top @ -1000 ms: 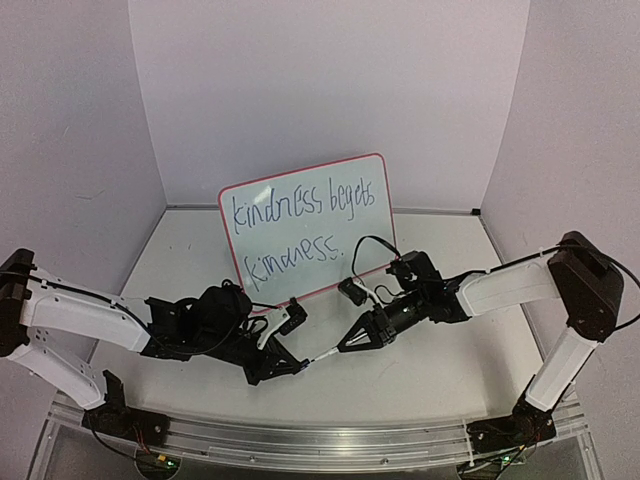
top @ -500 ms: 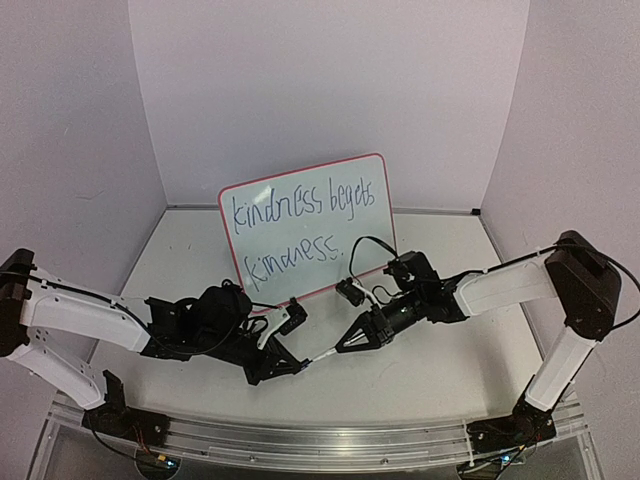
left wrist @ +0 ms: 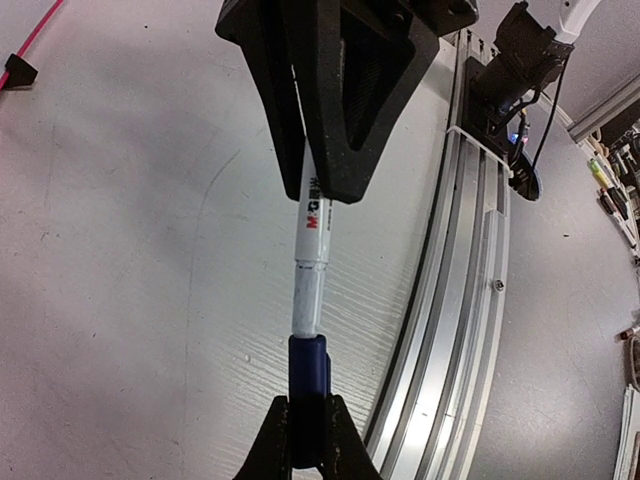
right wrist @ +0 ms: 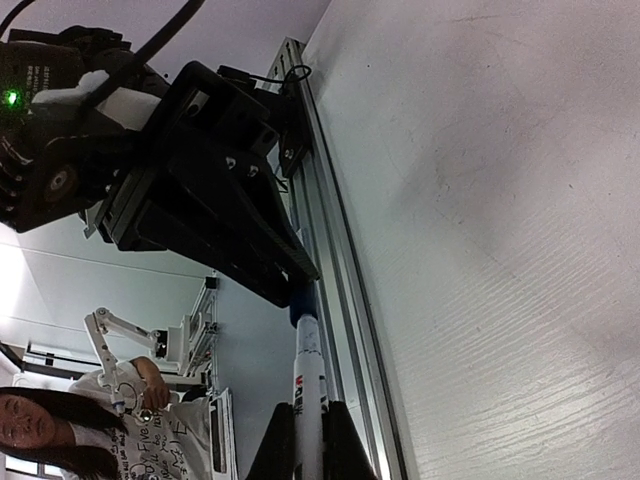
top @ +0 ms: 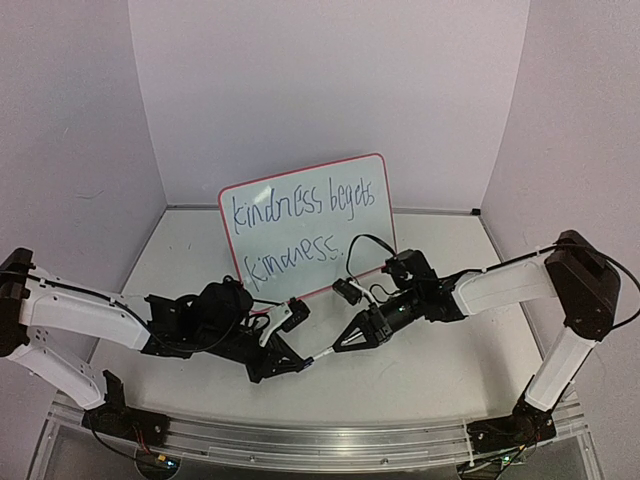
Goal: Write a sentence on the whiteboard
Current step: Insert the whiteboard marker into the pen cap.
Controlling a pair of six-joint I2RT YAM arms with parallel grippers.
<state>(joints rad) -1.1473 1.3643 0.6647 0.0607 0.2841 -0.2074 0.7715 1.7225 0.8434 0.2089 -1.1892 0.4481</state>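
Note:
The whiteboard (top: 305, 225) stands tilted at the back of the table, and the sentence (top: 300, 205) runs across it in two lines of dark-blue handwriting. In front of it both grippers meet low over the table. My left gripper (top: 296, 366) (left wrist: 308, 405) is shut on the blue cap (left wrist: 308, 365) (right wrist: 303, 302). My right gripper (top: 342, 346) (right wrist: 308, 412) is shut on the white marker pen (top: 320, 356) (right wrist: 308, 370) (left wrist: 308, 270). The pen's front end sits inside the cap, and the pen spans the gap between the grippers.
An aluminium rail (top: 300, 440) (left wrist: 450, 300) runs along the near table edge, close in front of the grippers. A black foot (left wrist: 18, 72) of the board shows in the left wrist view. Grey walls enclose the back and sides. A person (right wrist: 60, 430) sits beyond the table.
My right gripper has edged slightly left toward the left one with the pen. The left arm has edged slightly right, and the board has not moved.

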